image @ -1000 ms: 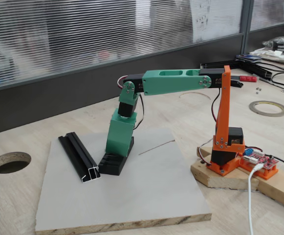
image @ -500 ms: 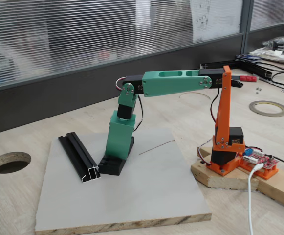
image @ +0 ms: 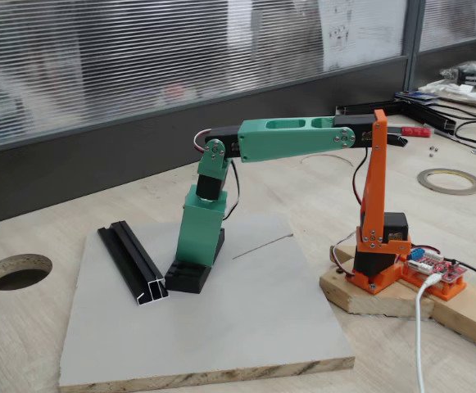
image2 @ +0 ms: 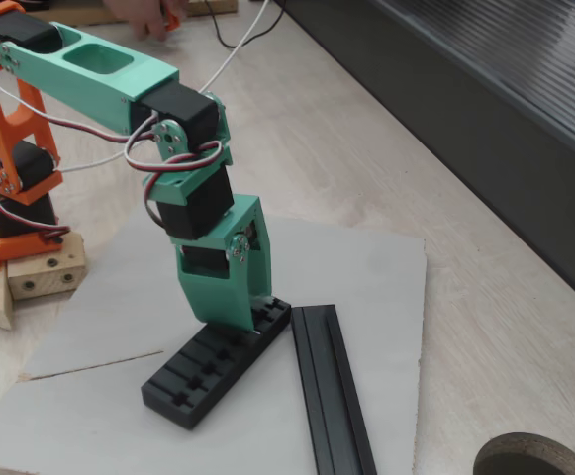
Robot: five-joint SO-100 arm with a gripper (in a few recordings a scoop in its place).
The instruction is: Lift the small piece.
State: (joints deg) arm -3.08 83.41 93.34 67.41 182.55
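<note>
Gripper (image2: 252,315) down on black ridged block (image2: 213,374), reaching for small piece; jaw state unclear. Next: pinch, lift straight.

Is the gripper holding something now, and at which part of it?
It cannot be told. The gripper points down onto the black ridged block, and its fingertips are hidden, so no grasp is visible.

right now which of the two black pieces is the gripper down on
The ridged black block: the green gripper points down onto it, near the middle. The long black rail lies beside it, untouched.
</note>
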